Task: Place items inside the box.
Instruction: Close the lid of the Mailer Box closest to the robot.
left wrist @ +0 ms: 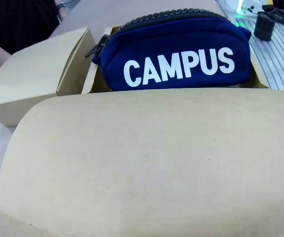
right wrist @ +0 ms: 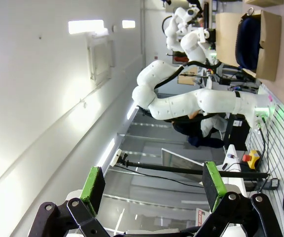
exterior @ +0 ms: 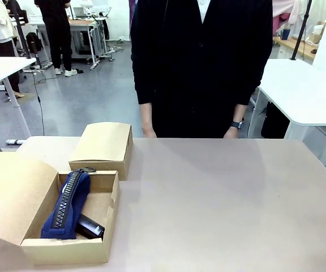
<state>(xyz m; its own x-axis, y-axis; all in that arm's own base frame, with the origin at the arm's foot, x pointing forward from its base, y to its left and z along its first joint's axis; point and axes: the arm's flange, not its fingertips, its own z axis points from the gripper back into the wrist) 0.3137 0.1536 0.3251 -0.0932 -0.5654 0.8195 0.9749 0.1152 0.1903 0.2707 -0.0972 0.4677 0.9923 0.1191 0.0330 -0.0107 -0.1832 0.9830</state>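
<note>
Right gripper: the right gripper [right wrist: 152,190] rises from the bottom of its wrist view with its two green-padded fingers spread wide apart and nothing between them; it is raised and points away from the table toward a white wall.
Left gripper: its fingers are not visible in the left wrist view, so I cannot tell whether it is open or closed; its camera looks closely over the box lid.
Navy pencil case: the navy zip pencil case [exterior: 67,207] lettered "CAMPUS" lies inside the open cardboard box [exterior: 67,249], lengthwise along the left side, zip facing up.
Second item: a black object [exterior: 90,226], possibly the stapler, lies in the box touching the case's right side, partly tucked under it.
Box lid: the lid flap [exterior: 10,195] stands open to the left.
Closed box: a smaller closed cardboard box [exterior: 103,147] sits just behind the open one.
Risk: judging from the layout, the pencil case stands proud of the box walls, so the lid could catch on it when closing; an arm coming down could also knock the raised lid and shove the box.
Surface: a pale beige table [exterior: 225,204], smooth and matte.
Person: stands at the far edge in dark clothing, hands [exterior: 231,133] low by the table edge.
Room: a workshop with white tables and grey floor.
</note>
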